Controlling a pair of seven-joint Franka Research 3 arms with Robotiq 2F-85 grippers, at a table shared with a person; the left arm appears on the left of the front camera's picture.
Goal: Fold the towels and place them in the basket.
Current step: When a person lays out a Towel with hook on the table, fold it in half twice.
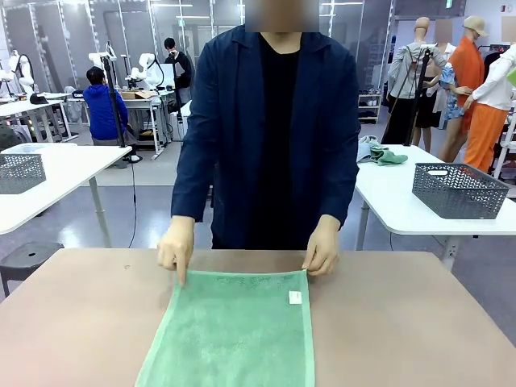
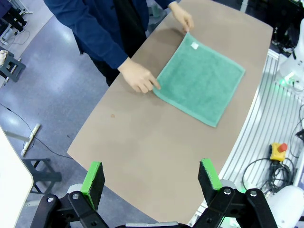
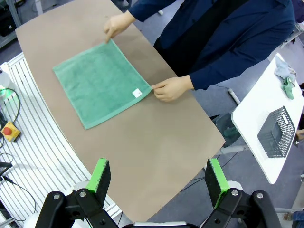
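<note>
Left gripper hung high over the brown tabletop, its green-padded jaws spread wide and holding nothing. Below it, in the left wrist view, a light-green terry towel lay flat and unfolded in one layer. A small white tag sat near one corner on the person's side. A person in a dark blue jacket pressed one hand on one far corner and the other hand on the next. The towel's robot-side corner lay near the table's edge, and a broad bare stretch of tabletop separated the cloth from the gripper.

Right gripper was likewise wide open and empty above the same table. In the right wrist view, the towel was a smooth square with straight hems, its tag just beside a pinching hand. The second hand held the other far corner. A dark grey latticed plastic basket stood on a white side table, well apart from the towel.

Seen from the front, the towel lay mid-table, its near end running off the picture's bottom edge. Both hands held its far corners, with the tag close by one of them. Bare tabletop lay open on either side. The basket sat on the neighbouring table behind.
</note>
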